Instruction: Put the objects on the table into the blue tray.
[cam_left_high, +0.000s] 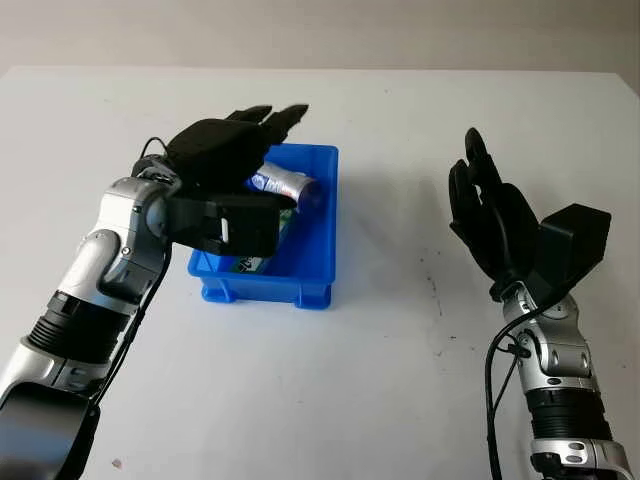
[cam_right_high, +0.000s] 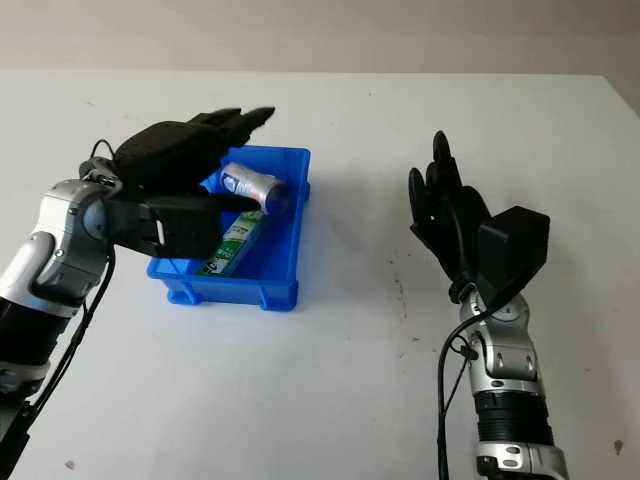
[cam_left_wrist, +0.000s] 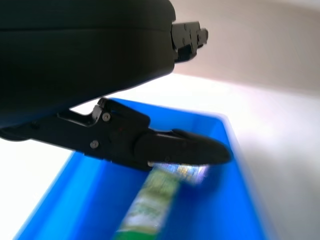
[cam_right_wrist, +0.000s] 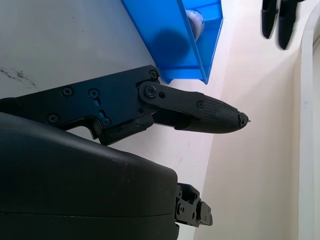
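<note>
Hovering over tray (cam_left_high: 318, 262): left hand (cam_left_high: 225, 150), fingers extended, empty; can (cam_right_high: 252, 186) and tube (cam_right_high: 233, 245) inside. Right hand (cam_left_high: 490, 215) open, aside. Risk: dragging tray on withdrawal.

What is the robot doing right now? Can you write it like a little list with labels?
Left robot hand: open, above the blue tray, holding nothing
Right robot hand: open, raised over bare table to the tray's right, holding nothing
Blue tray: on the white table
In the tray: a silver can on its side and a green and white tube
Loose things on the table: none seen
</note>
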